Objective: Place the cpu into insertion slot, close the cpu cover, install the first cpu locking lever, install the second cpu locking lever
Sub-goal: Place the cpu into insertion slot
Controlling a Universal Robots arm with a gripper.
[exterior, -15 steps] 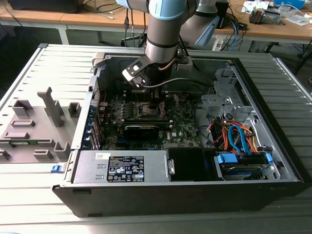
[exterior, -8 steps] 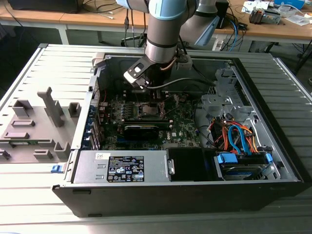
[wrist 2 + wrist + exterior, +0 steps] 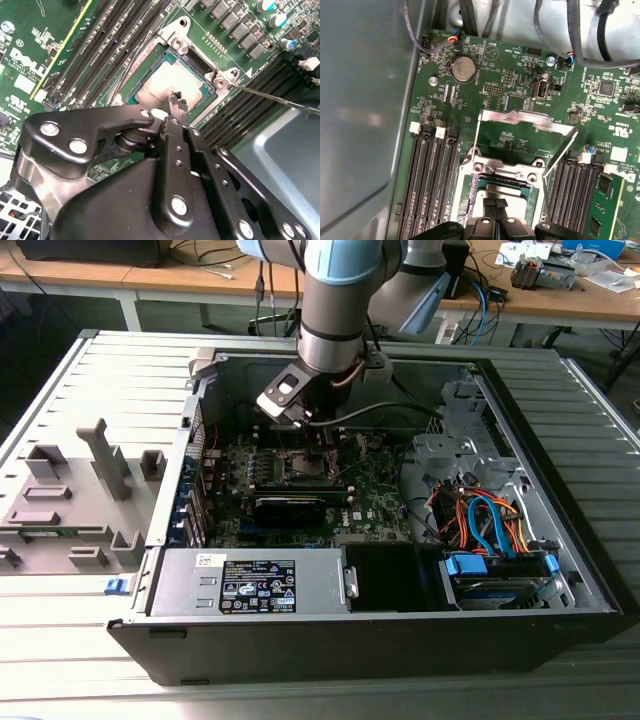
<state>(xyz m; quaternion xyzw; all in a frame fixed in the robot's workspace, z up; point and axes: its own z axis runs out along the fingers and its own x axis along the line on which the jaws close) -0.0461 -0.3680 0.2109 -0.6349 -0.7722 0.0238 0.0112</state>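
Silver cpu [image 3: 160,82] seated between memory slots [image 3: 120,40]; claw [image 3: 177,102] closed, empty, above; cpu cover [image 3: 527,120] open.

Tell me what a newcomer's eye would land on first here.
In the exterior view, the grey robot arm reaching down into the open computer case grabs attention. In the second wrist view, the black end effector sits right over the silver cpu lying in the insertion slot. In the first wrist view, the cpu cover is flipped open.
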